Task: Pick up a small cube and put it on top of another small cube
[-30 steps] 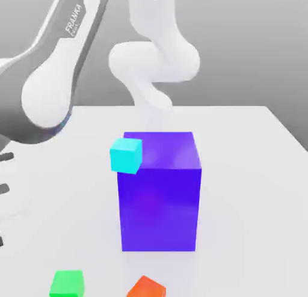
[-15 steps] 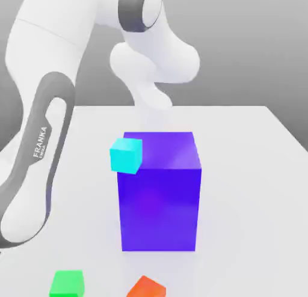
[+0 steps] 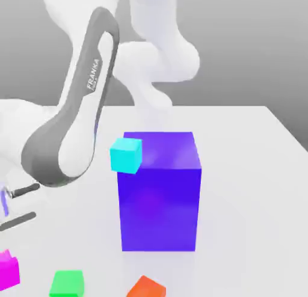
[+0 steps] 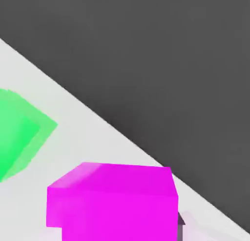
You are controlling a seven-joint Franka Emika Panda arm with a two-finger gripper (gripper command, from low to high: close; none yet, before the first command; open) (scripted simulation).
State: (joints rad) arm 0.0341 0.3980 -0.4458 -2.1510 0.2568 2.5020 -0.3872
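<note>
Fingers closed on the magenta cube (image 4: 113,198). Advise keeping it off the desk (image 3: 252,187), clear of the green cube (image 3: 67,283), while carrying.

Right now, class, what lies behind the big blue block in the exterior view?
Behind the big blue block the white table runs back to the robot arm's base. The cyan cube overlaps its upper corner. The table directly behind the block is hidden.
</note>
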